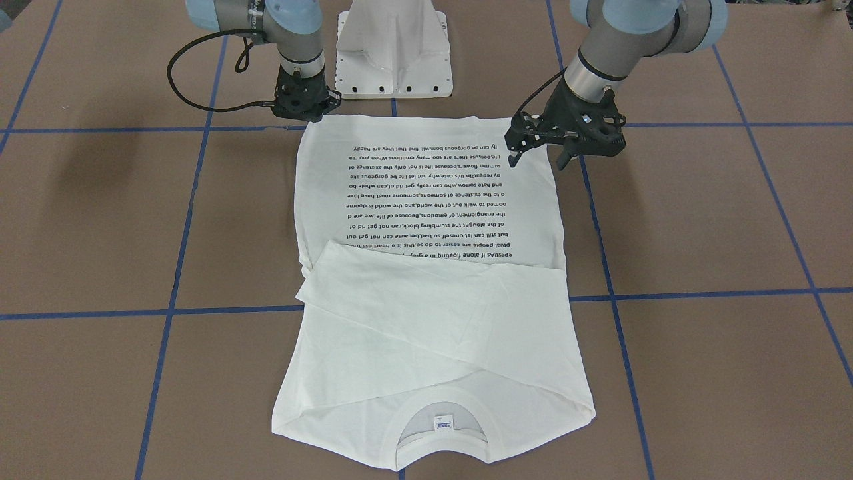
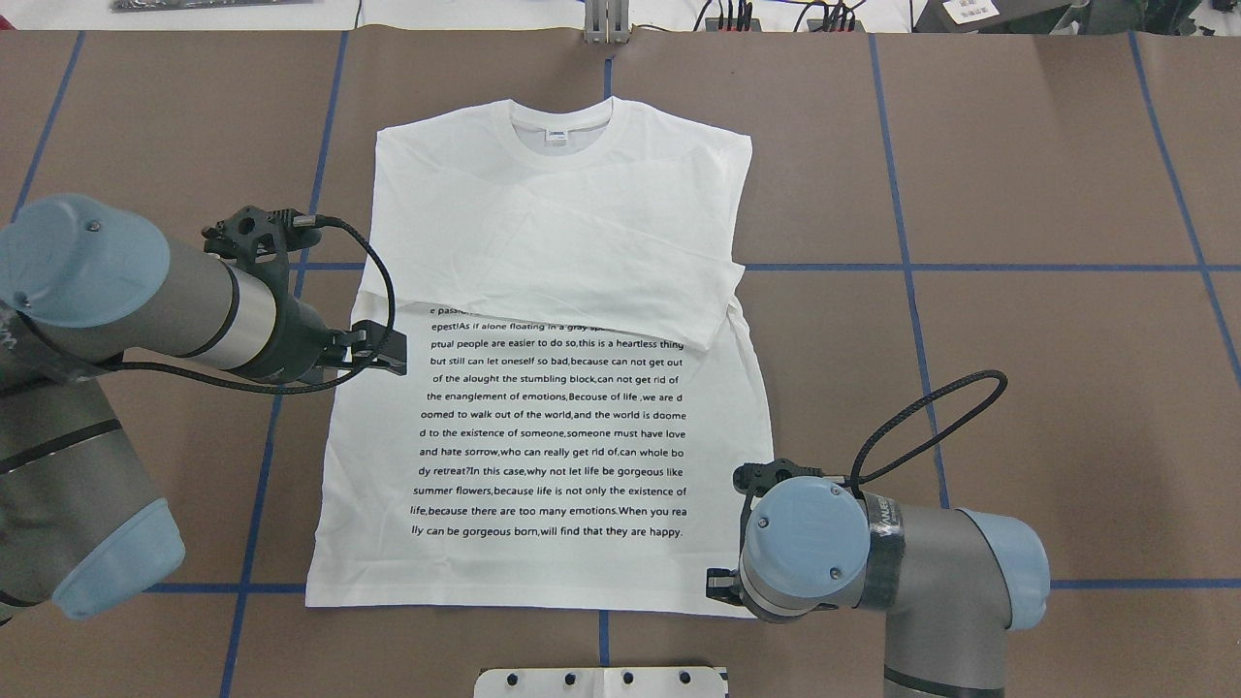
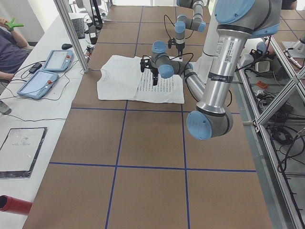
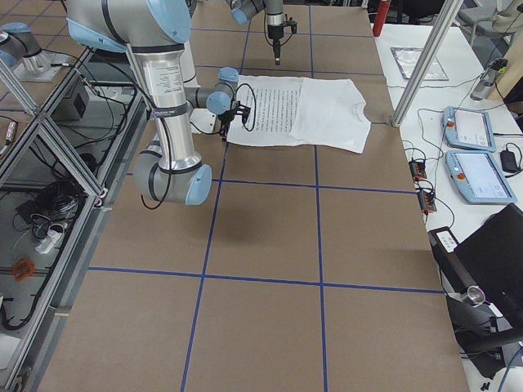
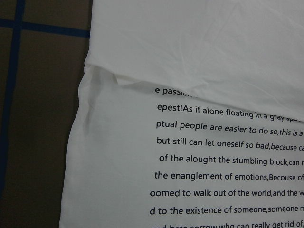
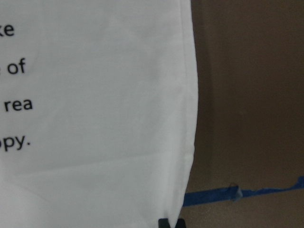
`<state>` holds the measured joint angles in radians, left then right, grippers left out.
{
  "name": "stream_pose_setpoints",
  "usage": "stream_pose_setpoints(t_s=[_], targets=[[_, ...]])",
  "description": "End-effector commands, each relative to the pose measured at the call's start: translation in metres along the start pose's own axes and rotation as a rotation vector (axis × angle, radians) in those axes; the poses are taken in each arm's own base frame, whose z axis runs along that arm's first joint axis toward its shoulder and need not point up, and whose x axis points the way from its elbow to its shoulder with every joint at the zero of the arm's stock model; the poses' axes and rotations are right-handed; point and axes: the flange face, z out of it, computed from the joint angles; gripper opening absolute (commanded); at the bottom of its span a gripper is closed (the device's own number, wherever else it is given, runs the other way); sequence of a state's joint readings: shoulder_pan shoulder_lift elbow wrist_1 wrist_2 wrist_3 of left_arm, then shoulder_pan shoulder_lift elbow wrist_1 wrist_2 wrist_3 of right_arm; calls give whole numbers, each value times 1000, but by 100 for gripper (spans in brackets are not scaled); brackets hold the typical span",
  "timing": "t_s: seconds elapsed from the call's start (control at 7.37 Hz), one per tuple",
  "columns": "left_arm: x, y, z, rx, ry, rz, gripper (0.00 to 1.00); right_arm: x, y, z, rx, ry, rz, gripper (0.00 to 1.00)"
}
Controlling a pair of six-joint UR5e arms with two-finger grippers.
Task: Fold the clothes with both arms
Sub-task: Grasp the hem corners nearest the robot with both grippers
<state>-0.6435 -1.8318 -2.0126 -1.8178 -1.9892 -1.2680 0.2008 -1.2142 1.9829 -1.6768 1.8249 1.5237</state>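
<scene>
— Where's the white long-sleeved cotton T-shirt?
— Flat on the brown tabletop, print up, sleeves folded across the chest.
— Tools?
— The black two-finger left tool gapes empty above its side edge. The right tool is at a hem corner, grip unclear.

The white T-shirt carries black lines, among them "but still can let oneself so bad" and, lowest toward 6 o'clock, "will find that they are happy." The neck tag is too small to read.
</scene>
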Motion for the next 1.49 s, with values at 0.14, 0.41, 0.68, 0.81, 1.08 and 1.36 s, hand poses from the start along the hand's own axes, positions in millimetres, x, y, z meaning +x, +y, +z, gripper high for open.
stream_pose_setpoints(t_s=[0.14,0.41,0.68,0.81,1.08,1.36], targets=[[-18,33,29,-36,-60,-115,100,2,-5,-52,30,-97,10,0],[-30,83,60,-56,-91,-171,99,6,-20,-68,54,-119,29,0],[-79,122,64,-24,-56,-167,99,6,-23,-70,60,-121,33,0],[-79,142,69,-17,-64,-168,99,7,-24,-71,62,-123,35,0],[-74,179,85,-53,-89,-184,95,8,-25,-72,64,-124,37,0],[-77,181,92,-56,-141,-186,85,7,-26,-73,64,-127,35,0]])
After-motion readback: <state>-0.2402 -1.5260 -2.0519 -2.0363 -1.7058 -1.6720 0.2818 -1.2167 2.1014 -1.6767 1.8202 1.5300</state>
